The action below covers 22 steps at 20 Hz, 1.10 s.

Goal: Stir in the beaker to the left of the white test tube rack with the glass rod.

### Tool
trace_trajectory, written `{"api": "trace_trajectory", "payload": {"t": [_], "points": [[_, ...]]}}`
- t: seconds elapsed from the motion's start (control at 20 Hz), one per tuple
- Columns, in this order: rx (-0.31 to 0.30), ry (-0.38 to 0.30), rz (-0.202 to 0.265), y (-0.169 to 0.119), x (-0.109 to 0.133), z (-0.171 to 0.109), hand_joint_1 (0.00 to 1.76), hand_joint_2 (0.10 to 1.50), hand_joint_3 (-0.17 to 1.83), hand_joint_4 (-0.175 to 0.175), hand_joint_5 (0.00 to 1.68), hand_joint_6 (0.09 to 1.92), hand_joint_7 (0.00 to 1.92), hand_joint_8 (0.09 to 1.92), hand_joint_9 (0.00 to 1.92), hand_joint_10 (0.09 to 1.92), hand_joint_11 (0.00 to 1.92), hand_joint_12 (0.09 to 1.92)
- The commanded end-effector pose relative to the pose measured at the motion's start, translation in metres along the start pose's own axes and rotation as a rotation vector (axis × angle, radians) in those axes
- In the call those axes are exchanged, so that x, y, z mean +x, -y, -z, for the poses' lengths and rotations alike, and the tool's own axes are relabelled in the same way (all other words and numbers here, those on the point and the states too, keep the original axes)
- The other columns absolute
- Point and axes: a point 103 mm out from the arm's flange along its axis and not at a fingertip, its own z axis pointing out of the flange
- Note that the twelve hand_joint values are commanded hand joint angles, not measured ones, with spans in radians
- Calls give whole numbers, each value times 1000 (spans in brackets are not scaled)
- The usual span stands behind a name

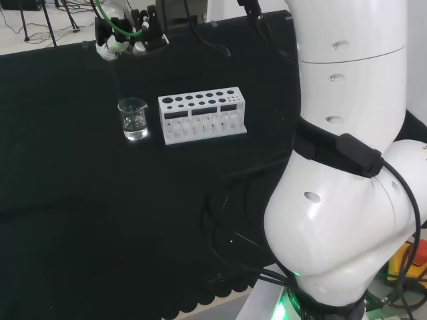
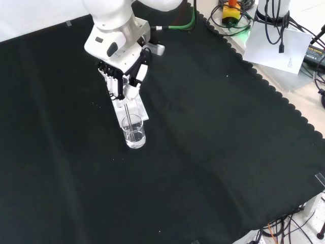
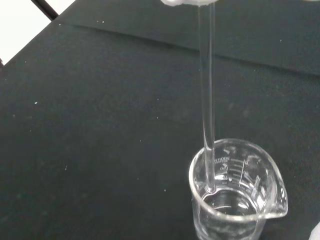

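The hand [image 2: 124, 76] is positioned directly above the glass beaker [image 2: 134, 132], fingers curled around the top of the glass rod [image 3: 206, 100]. The rod hangs upright, its lower tip inside the beaker. In the head view, the beaker stands just left of the white test tube rack [image 1: 202, 115].

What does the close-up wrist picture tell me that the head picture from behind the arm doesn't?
Wrist view alone: the thin clear glass rod with its tip inside the rim of the small clear glass beaker, and the printed scale on the beaker's wall. Head view alone: the white test tube rack to the beaker's right, and the black and white hand above. Both show the beaker on black cloth.
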Motion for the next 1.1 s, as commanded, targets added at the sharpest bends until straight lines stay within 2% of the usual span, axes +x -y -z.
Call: {"api": "trace_trajectory", "payload": {"t": [0.05, 0.35, 0.55, 0.85, 0.95, 1.0, 1.1], "points": [[18, -38, -29, -3, -39, -2, 1316, 1093, -175, -175, 1238, 301, 1261, 844, 1606, 715, 1703, 419], [15, -11, -94, 21, -60, 0, 1316, 1093, -175, -175, 1238, 301, 1261, 843, 1606, 715, 1703, 419], [23, -15, -101, 38, -57, -3, 1316, 1093, -175, -175, 1238, 300, 1261, 843, 1606, 716, 1703, 420], [28, -11, -64, 32, -30, -2, 1316, 1093, -175, -175, 1239, 300, 1262, 843, 1606, 716, 1703, 420], [24, -9, -41, 27, -17, 1, 1316, 1093, -175, -175, 1239, 300, 1261, 844, 1606, 716, 1703, 420], [28, -4, -15, 19, -4, 1, 1316, 1093, -175, -175, 1238, 300, 1261, 844, 1606, 716, 1703, 420], [31, -1, 3, 12, 5, 1, 1316, 1093, -175, -175, 1238, 300, 1261, 844, 1605, 716, 1703, 421]]}}
